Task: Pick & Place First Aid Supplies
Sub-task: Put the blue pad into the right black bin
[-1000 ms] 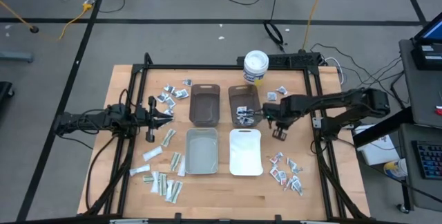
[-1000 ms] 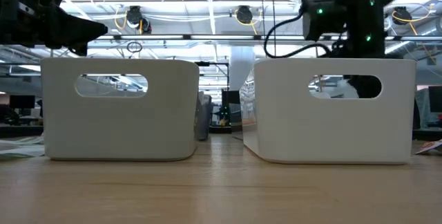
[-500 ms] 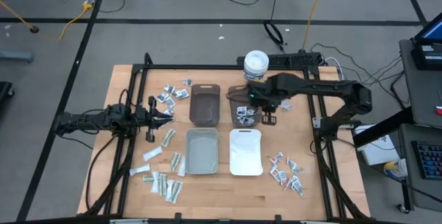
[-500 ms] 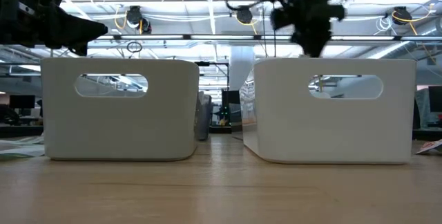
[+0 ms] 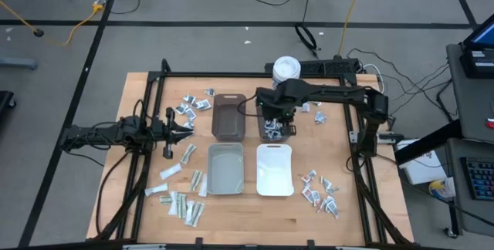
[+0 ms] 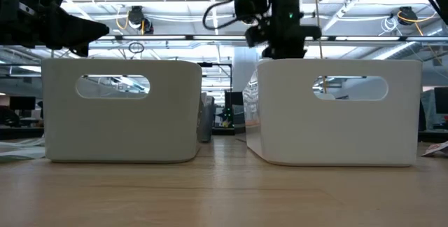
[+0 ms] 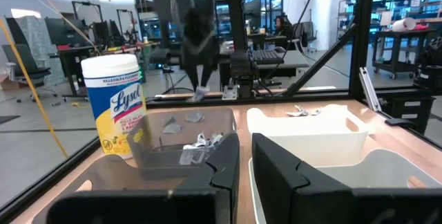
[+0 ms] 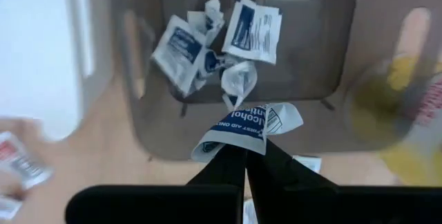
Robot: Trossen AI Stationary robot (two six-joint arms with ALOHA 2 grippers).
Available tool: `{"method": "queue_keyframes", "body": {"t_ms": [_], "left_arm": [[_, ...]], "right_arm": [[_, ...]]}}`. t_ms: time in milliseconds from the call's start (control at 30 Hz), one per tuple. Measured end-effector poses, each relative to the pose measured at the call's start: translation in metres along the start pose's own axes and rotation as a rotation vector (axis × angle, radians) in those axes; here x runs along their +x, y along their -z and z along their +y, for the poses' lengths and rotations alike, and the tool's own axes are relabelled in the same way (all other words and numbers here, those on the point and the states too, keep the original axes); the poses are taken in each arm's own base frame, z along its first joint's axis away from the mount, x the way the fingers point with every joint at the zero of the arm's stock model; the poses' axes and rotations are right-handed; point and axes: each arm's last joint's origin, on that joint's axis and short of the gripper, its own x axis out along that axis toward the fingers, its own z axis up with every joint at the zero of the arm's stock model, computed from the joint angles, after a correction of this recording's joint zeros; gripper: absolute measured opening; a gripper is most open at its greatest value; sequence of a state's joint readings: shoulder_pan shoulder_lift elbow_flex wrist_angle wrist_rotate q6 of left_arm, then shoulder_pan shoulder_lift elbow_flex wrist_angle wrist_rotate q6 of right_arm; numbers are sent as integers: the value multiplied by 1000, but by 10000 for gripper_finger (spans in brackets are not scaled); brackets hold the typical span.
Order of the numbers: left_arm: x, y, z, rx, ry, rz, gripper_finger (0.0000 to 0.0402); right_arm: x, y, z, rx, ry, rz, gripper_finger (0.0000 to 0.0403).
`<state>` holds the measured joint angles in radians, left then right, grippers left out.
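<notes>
My right gripper (image 5: 275, 120) hangs over the far right translucent brown bin (image 5: 264, 105), pointing down, shut on a white packet with blue print (image 8: 243, 131). Several more packets (image 8: 221, 41) lie on that bin's floor. Other first aid supplies lie loose on the table: at the far left (image 5: 193, 103), near left (image 5: 181, 201), near right (image 5: 320, 190) and far right (image 5: 312, 107). My left gripper (image 5: 185, 126) waits level at the table's left, fingers almost together (image 7: 245, 175), nothing between them. My right gripper pinches the packet by one crumpled edge (image 8: 242, 145) between its two fingertips. The fingers come from above, pointing down. The packet sticks out below the fingertips, bent and lifted clear above the bin's open top.
A second brown bin (image 5: 229, 116) stands left of the first. A grey bin (image 5: 225, 167) and a white bin (image 5: 274, 170) stand nearer. A white round tub with a yellow label (image 5: 285, 71) stands behind the bins. A black frame (image 5: 154, 88) runs round the table.
My right gripper, shut on the packet, has risen from beside the white bin's right side and swung toward the table's left and far edge. It now hangs over the far right brown bin. Its wrist has rolled on the way.
</notes>
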<state>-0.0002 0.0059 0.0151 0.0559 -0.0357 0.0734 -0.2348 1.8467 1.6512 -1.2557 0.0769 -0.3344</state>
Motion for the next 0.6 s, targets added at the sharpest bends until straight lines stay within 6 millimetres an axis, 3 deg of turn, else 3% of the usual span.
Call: {"method": "queue_keyframes", "body": {"t_ms": [367,600], "left_arm": [[0,0,0,0,0,0,47],[0,0,0,0,0,0,47]], "right_arm": [[63,-11,2,-40,-17,-17,10],[69,-13,1,4,27,5,83]]}}
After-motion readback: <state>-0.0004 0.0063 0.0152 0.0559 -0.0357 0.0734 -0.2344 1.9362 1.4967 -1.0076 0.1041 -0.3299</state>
